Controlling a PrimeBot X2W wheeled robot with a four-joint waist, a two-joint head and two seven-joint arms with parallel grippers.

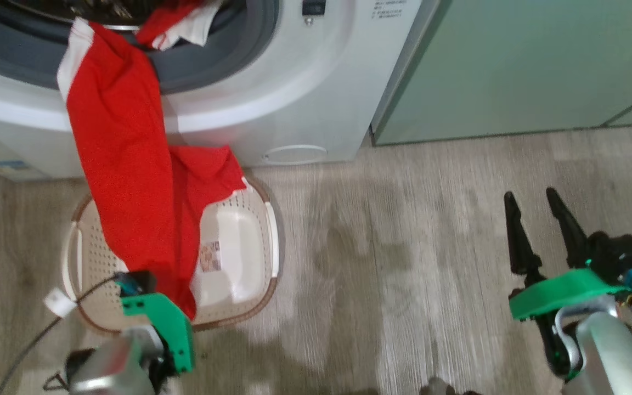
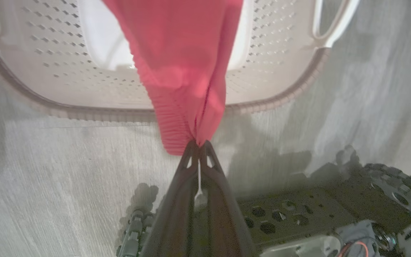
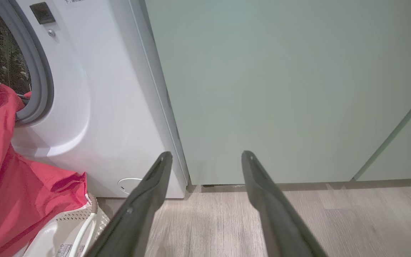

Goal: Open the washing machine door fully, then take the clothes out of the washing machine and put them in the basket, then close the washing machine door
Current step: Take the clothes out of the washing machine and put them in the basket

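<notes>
Left gripper (image 2: 199, 145) clamped bright red fabric garment (image 1: 124, 164) over cream perforated plastic basket (image 1: 273, 236); right gripper (image 1: 530, 195) gaped, empty.

Grey wood-grain floor (image 1: 431, 247) under the basket (image 1: 273, 241), the washing machine (image 1: 305, 82) and pale green cabinets (image 1: 513, 66)

The left end effector (image 2: 199, 145) is closed. Its two dark fingers (image 2: 177, 200) are pressed together at the tips and pinch a fold of the clothes (image 2: 180, 53). Its pale forearm (image 1: 110, 365) enters from the lower left of the head view. The right end effector (image 1: 530, 193) is at the lower right, with its fingers spread wide, pointing up and holding nothing. A green bracket (image 1: 563, 291) sits on its wrist.
</notes>
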